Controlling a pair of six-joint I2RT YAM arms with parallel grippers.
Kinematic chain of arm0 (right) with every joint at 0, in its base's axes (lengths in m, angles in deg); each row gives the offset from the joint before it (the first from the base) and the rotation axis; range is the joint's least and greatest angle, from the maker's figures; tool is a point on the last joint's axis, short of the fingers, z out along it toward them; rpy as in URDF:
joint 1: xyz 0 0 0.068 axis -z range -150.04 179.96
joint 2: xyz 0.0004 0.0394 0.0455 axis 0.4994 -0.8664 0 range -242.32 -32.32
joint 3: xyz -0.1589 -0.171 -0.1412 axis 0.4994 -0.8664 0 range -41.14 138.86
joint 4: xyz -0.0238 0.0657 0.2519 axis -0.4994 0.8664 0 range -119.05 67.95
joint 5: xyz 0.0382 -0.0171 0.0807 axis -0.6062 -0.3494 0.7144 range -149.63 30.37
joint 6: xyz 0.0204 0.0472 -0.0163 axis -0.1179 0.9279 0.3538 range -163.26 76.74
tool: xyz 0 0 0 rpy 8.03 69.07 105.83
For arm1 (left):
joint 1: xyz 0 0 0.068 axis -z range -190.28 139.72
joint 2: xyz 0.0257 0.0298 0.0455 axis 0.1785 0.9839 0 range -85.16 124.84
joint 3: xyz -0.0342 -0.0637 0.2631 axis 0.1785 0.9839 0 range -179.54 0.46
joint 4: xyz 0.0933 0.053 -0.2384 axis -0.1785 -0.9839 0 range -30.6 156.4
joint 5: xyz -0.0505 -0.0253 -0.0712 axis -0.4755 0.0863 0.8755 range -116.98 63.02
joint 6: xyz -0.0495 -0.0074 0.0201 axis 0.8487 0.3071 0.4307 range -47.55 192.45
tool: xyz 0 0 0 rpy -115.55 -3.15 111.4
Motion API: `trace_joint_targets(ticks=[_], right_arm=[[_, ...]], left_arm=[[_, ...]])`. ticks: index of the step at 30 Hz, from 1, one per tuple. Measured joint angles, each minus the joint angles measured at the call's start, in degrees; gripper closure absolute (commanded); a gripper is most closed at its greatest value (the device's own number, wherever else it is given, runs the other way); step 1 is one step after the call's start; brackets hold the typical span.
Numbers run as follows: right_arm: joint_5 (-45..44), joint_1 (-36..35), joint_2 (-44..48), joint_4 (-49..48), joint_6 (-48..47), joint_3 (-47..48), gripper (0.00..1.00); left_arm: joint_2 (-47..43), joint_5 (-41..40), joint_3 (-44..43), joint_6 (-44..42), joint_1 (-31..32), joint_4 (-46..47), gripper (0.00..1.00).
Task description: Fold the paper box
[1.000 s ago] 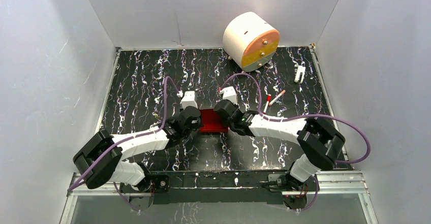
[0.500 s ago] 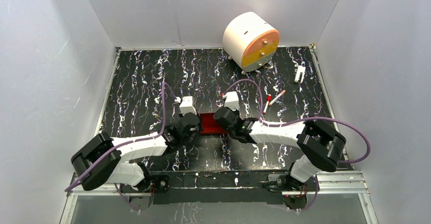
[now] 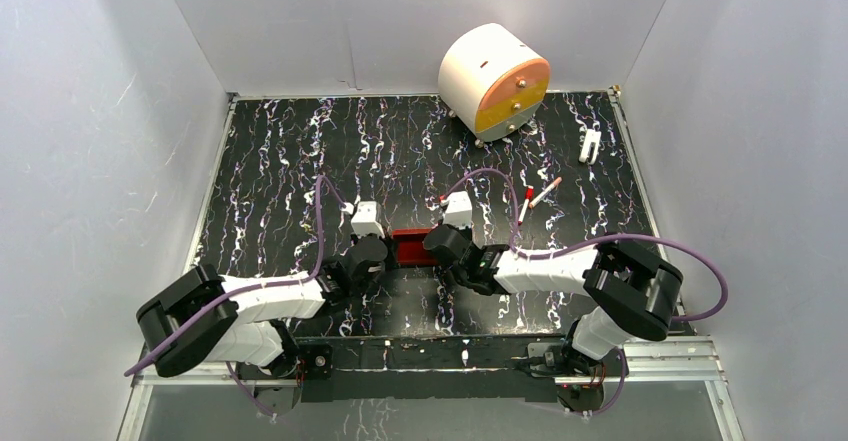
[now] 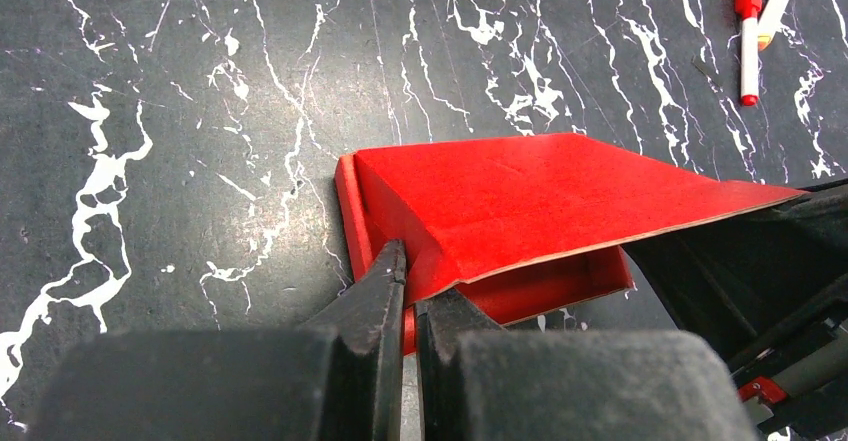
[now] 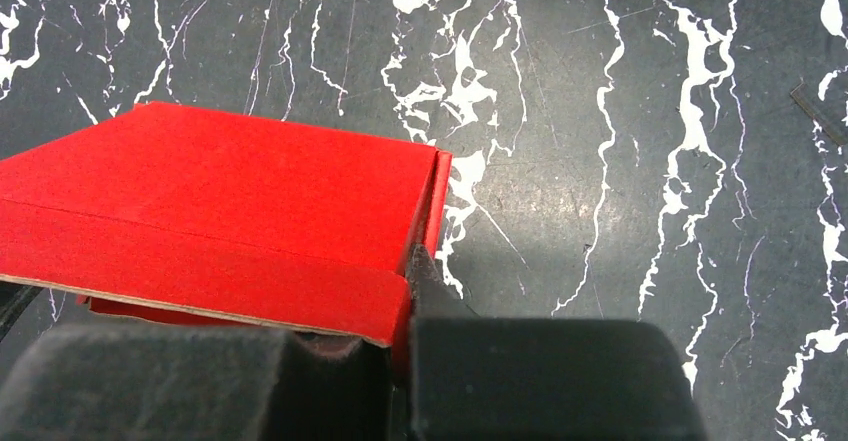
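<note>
The red paper box [image 3: 411,247] sits on the black marbled table between my two grippers. It is a shallow tray with its lid flap lying partly raised over it. My left gripper [image 3: 385,253] is shut on the box's left side wall; in the left wrist view [image 4: 410,279] the wall is pinched between the two fingertips under the lid [image 4: 520,196]. My right gripper [image 3: 435,251] is shut on the box's right side wall; in the right wrist view [image 5: 405,286] the lid [image 5: 220,186] hangs over the left finger.
A white-and-orange drum [image 3: 494,81] stands at the back right. A red-capped white pen and a pale orange pen lie right of the box, also in the left wrist view [image 4: 748,31]. A small white clip [image 3: 590,145] lies far right. White walls enclose the table.
Both grippers have drawn back toward the near edge, pulling the red box with them. The box now looks narrower from above, with its lid lowered over the tray.
</note>
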Motion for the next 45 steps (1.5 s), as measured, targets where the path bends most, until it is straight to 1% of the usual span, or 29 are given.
trace_joint_targets(ticks=[4, 9, 15, 20, 25, 30, 33, 37, 39, 41, 43, 45], right_arm=[[0.33, -0.22, 0.00, 0.04, 0.33, -0.20, 0.85], [2.14, -0.74, 1.68, -0.66, 0.46, -2.54, 0.73], [7.04, -1.33, 8.61, 0.85, -0.22, -4.81, 0.56], [9.51, -1.36, 16.20, 3.19, -0.90, -4.98, 0.45], [10.01, -1.36, 22.62, 6.43, -2.43, -4.98, 0.35], [10.23, -0.68, 26.34, 8.33, -6.82, -4.79, 0.32], [12.02, 0.96, 26.29, 10.40, -10.75, -2.84, 0.32], [15.06, 2.99, 25.64, 11.74, -15.47, 1.29, 0.32], [16.26, 3.67, 24.59, 12.48, -17.75, 3.41, 0.31], [17.84, 4.44, 23.65, 12.85, -20.20, 4.55, 0.31], [20.81, 5.86, 23.12, 13.03, -23.04, 4.81, 0.32], [25.05, 9.03, 22.71, 13.46, -25.97, 4.83, 0.33]], left_arm=[[0.31, -0.22, 0.61, 0.04, 0.24, 0.98, 1.00], [1.62, -0.92, 0.81, 0.20, 1.18, 1.40, 1.00], [4.11, 0.39, 1.49, 0.48, 3.28, -0.24, 1.00], [4.52, 0.02, 1.46, 0.48, 4.02, -0.50, 1.00], [4.55, -0.37, 1.40, 0.44, 4.31, -0.68, 1.00], [1.18, -0.24, 1.20, -0.55, 4.33, -4.76, 0.83], [-4.07, -0.28, 1.01, -1.55, 4.31, -8.68, 0.67], [-11.58, -0.26, -1.53, -2.84, 4.31, -14.19, 0.53], [-13.99, -0.33, -3.80, -3.48, 4.26, -17.33, 0.48], [-15.30, -0.31, -7.39, -4.24, 3.61, -21.92, 0.45], [-15.80, 0.00, -10.67, -5.05, 2.45, -26.29, 0.44], [-16.15, 1.40, -12.81, -6.05, -0.04, -29.97, 0.43]])
